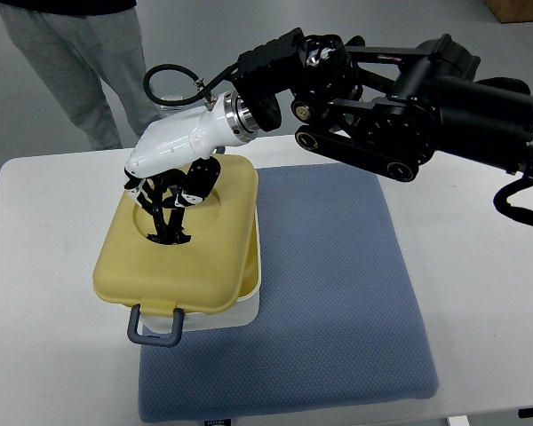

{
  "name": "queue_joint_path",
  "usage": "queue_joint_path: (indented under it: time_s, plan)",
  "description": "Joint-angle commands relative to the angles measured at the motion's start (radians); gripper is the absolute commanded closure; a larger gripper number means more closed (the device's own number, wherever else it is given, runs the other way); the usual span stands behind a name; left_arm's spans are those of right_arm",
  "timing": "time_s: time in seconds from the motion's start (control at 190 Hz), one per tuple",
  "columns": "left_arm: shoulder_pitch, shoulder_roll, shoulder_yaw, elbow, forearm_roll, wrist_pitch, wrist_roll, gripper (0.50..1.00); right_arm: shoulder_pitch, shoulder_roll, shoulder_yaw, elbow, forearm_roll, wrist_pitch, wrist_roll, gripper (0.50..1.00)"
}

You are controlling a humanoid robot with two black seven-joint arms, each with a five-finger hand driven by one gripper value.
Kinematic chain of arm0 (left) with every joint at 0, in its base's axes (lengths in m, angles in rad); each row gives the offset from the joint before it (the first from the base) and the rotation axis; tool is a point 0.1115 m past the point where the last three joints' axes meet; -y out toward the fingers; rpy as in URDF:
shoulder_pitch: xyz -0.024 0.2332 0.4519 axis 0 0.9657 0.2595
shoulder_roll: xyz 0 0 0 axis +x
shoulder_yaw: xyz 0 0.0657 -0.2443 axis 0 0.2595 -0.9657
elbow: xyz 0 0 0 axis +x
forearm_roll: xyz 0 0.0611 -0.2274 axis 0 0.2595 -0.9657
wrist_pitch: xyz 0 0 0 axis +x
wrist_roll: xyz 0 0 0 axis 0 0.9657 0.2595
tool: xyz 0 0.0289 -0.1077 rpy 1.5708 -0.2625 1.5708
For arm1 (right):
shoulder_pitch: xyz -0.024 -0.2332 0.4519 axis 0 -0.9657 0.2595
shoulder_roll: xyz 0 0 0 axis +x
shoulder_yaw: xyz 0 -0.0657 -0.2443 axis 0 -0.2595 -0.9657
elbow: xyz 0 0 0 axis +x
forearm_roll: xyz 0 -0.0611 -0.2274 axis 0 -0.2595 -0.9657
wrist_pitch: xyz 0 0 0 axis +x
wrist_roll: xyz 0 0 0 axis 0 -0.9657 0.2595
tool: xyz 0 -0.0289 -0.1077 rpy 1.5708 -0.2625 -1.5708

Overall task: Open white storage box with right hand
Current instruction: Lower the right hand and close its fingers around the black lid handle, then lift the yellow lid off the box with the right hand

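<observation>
The right hand, white-shelled with black fingers, reaches down onto the storage box. Its fingers curl into the round dip in the middle of the yellowish lid; whether they actually grip anything there is hard to make out, since the palm hides their roots. Behind the hand, the black arm runs to the right edge, where it is cut off. The box's white base shows only as a thin strip under the lid's near and right edges, with a grey handle at the near side. The box rests on the left part of a blue-grey mat, which lies on a white table. Beyond the box, a person's grey trouser legs stand on grey floor.
</observation>
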Motion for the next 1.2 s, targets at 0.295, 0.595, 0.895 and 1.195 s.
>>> queue_joint_path:
  time_s: [0.295,0.595,0.895,1.195]
  plan:
    - [-0.001,0.0,-0.001,-0.001,0.0,0.0,0.0,0.5,0.011,-0.015,0.017,0.0,0.014,0.004,0.005,1.0]
    - [-0.001,0.0,0.0,-0.001,0.0,0.0,0.0,0.5,0.028,-0.074,0.02,-0.014,0.026,0.003,0.015,1.0]
    - [-0.001,0.0,0.0,-0.001,0.0,0.0,0.0,0.5,0.028,-0.163,0.07,-0.089,0.09,0.014,0.015,1.0]
    - [-0.001,0.0,0.0,0.001,0.0,0.0,0.0,0.5,0.004,-0.275,0.069,-0.144,0.104,0.001,0.037,1.0]
